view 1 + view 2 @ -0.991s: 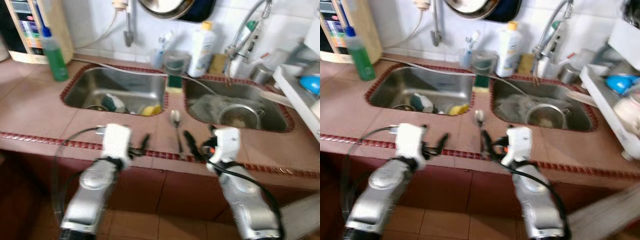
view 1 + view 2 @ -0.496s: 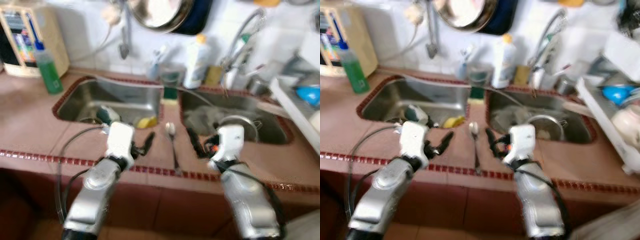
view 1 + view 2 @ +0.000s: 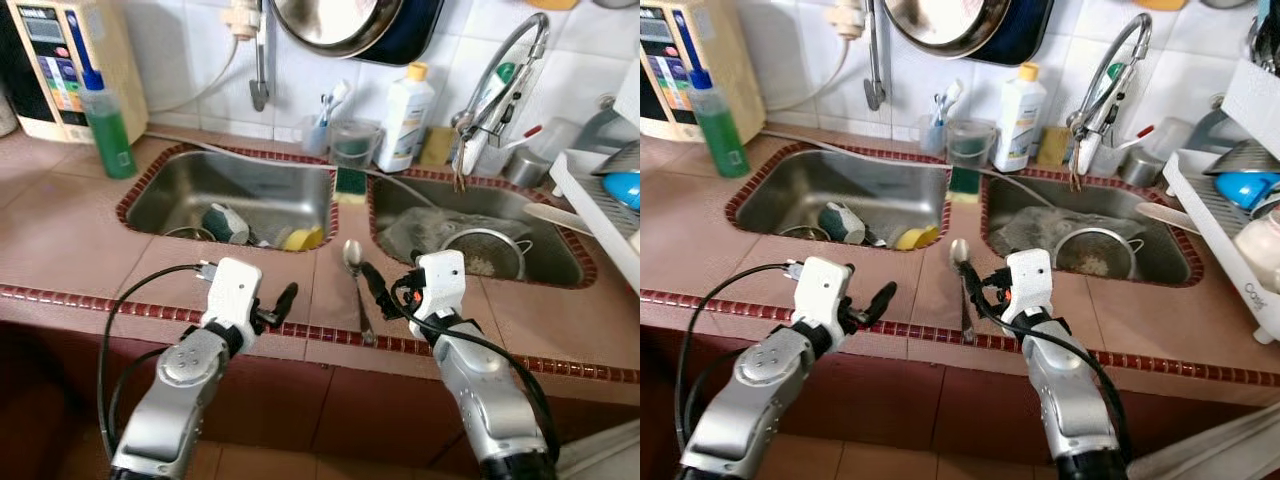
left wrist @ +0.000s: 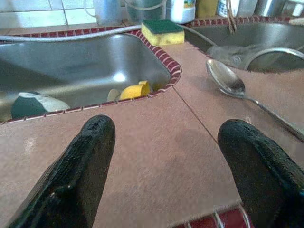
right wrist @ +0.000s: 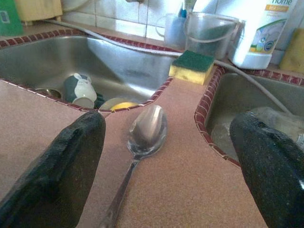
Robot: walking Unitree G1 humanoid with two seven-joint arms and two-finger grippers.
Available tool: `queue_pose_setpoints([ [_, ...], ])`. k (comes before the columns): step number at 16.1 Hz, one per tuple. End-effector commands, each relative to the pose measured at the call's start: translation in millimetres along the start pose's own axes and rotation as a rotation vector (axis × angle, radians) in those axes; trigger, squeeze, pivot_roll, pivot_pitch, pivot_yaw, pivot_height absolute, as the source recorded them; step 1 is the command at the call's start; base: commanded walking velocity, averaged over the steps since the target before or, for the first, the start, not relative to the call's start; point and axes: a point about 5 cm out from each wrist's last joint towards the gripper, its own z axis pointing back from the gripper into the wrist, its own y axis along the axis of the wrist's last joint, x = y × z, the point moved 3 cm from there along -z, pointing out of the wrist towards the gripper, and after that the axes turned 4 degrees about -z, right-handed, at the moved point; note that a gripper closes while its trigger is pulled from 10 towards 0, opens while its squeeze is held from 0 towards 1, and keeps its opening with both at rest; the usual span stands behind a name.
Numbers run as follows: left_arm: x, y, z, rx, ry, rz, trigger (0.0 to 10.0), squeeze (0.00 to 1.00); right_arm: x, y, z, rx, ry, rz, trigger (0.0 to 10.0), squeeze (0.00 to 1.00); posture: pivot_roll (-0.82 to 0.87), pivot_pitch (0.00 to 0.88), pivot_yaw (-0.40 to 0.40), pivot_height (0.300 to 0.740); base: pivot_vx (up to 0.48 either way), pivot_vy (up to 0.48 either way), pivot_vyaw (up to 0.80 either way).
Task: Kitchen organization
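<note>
Spoon (image 3: pixel 355 285) flat on the counter strip (image 3: pixel 330 290) between the two sinks, bowl toward the wall, handle toward the front edge.

Lay with long axis running front to back, bowl facing up near the sink corners, handle end reaching the red tile border (image 3: pixel 300 335). Right gripper (image 3: pixel 372 290) hovered just beside the handle, above the counter, fingers (image 5: pixel 57 166) spread wide with the spoon's bowl seen between them, not touching. Left gripper (image 3: pixel 283 300) held low over the counter in front of the left sink (image 3: pixel 240 190), fingers (image 4: pixel 76 166) also spread apart, nothing between. Yellow-green sponge (image 3: pixel 350 184) sat on the divider at the back, beyond the spoon's bowl. Cup (image 3: pixel 226 222) lay inside the left sink; metal strainer (image 3: pixel 483 250) in the right sink (image 3: pixel 480 225).
</note>
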Motion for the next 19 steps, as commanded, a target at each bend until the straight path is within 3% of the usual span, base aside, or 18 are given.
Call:
queue_pose_setpoints([
  [1, 0.6, 4, 2.8, 0.006, -0.031, -0.01, 10.0, 0.0, 12.6, 7, -7.7, 0.016, -0.049, -0.037, 10.0, 0.0, 0.0, 0.027, -0.083, 0.74, 0.0, 0.0, 0.0],
  [8, -9.4, 20, 18.6, 0.035, -0.149, -0.05, 10.0, 0.0, 21.5, 21, -38.6, 0.028, -0.063, -0.042, 10.0, 0.0, 0.0, 0.086, -0.075, 0.74, 0.0, 0.0, 0.0],
  [15, -7.0, 30, 25.6, 0.06, -0.187, -0.068, 10.0, 0.0, 2.2, 4, -54.2, -0.037, 0.022, -0.058, 10.0, 0.0, 0.02, 0.11, -0.092, 0.74, 0.0, 0.0, 0.0],
  [19, -6.2, 32, 26.5, 0.066, -0.182, -0.069, 10.0, 0.0, -12.9, -8, -53.9, -0.076, 0.061, -0.077, 10.0, 0.0, 0.03, 0.109, -0.104, 0.74, 0.0, 0.0, 0.0],
])
